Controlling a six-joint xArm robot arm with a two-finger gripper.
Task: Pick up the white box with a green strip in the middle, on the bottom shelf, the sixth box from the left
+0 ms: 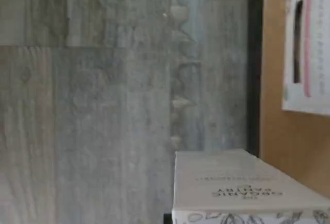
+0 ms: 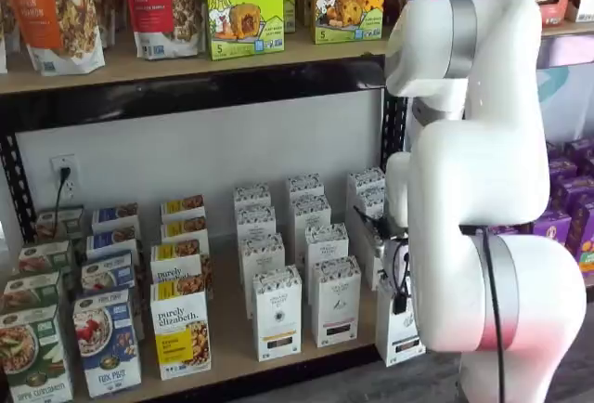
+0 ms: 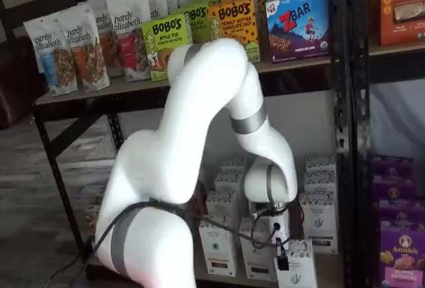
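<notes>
The tall slim white carton with a dark-speckled top band (image 2: pixel 397 327) hangs in the gripper, just out in front of the edge of the light tan wooden bottom shelf (image 2: pixel 227 343). In both shelf views it sits right under the robot's wrist. In a shelf view it shows as a white box (image 3: pixel 297 266) with a speckled top, low down and out in front of the other white boxes (image 3: pixel 219 248).

The wrist view shows the same white carton (image 1: pixel 242 182) very close, with upside-down dark print on its wide face and leaf drawings along one edge. Beside it are the tan shelf board (image 1: pixel 289 136), the black frame bar (image 1: pixel 253 64) and the grey wood floor (image 1: pixel 93 105). A white and pink box (image 1: pixel 309 43) stands further back on the board.

The end effector (image 2: pixel 397 284) is low on the big white robot arm (image 2: pixel 483 199), just over the carton's top, with a black cable (image 2: pixel 401 278) hanging by it. The arm hides most of it. Its fingers are pressed on the carton.

To the left stand more white cartons (image 2: pixel 277 312) in rows, then yellow-labelled boxes (image 2: pixel 181 333) and blue boxes (image 2: pixel 107 343). On the upper board (image 2: pixel 186 59) sit green and yellow Bobo's boxes (image 2: pixel 243 4) and granola bags (image 2: pixel 56 8). Purple boxes (image 3: pixel 398 248) fill the next rack.
</notes>
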